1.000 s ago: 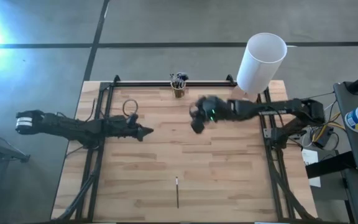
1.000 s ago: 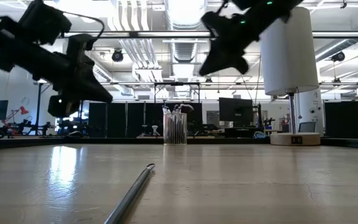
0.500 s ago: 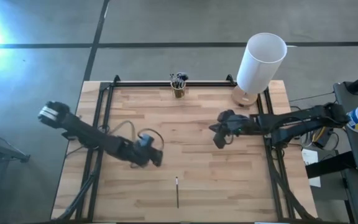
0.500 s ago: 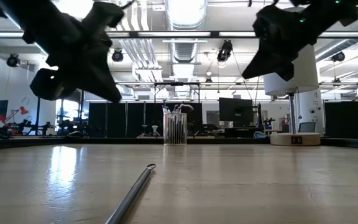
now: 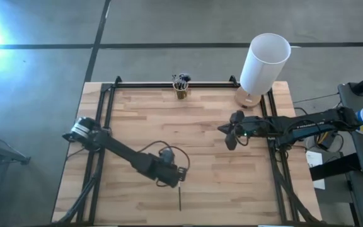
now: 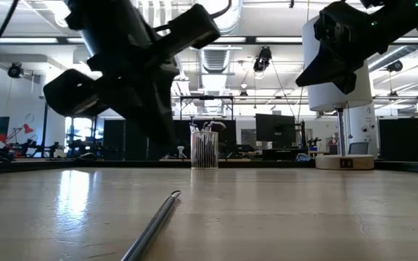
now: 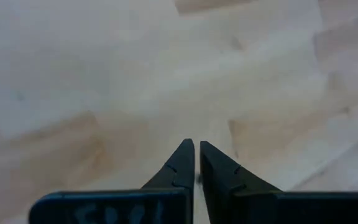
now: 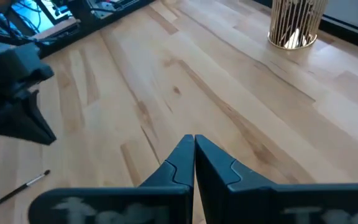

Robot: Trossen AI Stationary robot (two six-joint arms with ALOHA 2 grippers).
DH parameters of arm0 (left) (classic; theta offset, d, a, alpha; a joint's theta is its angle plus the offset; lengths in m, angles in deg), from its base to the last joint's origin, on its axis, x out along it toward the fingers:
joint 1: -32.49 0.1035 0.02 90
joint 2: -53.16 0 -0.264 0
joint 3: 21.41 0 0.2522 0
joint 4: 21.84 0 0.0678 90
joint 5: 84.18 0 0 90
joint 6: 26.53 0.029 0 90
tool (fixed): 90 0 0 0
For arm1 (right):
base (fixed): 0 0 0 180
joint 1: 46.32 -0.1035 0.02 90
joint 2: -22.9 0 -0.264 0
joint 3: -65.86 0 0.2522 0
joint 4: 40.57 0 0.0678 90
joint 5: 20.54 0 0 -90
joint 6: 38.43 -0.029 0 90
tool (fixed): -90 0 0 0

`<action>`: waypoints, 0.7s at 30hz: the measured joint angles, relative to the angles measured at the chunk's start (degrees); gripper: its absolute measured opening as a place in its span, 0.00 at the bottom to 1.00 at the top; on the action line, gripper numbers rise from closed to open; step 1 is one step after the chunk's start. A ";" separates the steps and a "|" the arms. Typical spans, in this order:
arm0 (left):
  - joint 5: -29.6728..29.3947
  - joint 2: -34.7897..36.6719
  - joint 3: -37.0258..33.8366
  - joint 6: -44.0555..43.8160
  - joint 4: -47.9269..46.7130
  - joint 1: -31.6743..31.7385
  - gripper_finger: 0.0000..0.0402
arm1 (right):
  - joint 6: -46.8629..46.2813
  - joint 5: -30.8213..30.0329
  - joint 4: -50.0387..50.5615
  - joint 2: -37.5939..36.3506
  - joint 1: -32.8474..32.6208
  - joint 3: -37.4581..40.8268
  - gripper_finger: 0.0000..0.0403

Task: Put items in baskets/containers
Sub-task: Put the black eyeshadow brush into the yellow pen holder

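One thin dark makeup brush lies near the table's front edge, bare wood around; left gripper nearly closed just above, right gripper closed.

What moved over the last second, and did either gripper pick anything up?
The left gripper swung from table centre toward the near edge, now shut and empty above the thin dark makeup brush. The right gripper, shut, pulled back toward its own side. The brush and small gold wire cup of brushes stayed put.
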 joint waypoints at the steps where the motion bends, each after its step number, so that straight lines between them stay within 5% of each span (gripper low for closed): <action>1: 0.83 -1.06 1.89 -0.19 -1.41 -0.04 0.06 | 0.00 0.04 -0.08 -0.16 0.00 0.20 0.02; 11: 6.91 -12.84 19.96 -3.43 -17.53 -0.21 0.28 | 0.00 0.76 0.02 -0.11 0.00 0.98 0.02; 21: 7.60 -16.33 22.05 -8.75 -17.69 -0.66 0.30 | 0.07 2.25 0.07 -0.04 -0.02 1.03 0.02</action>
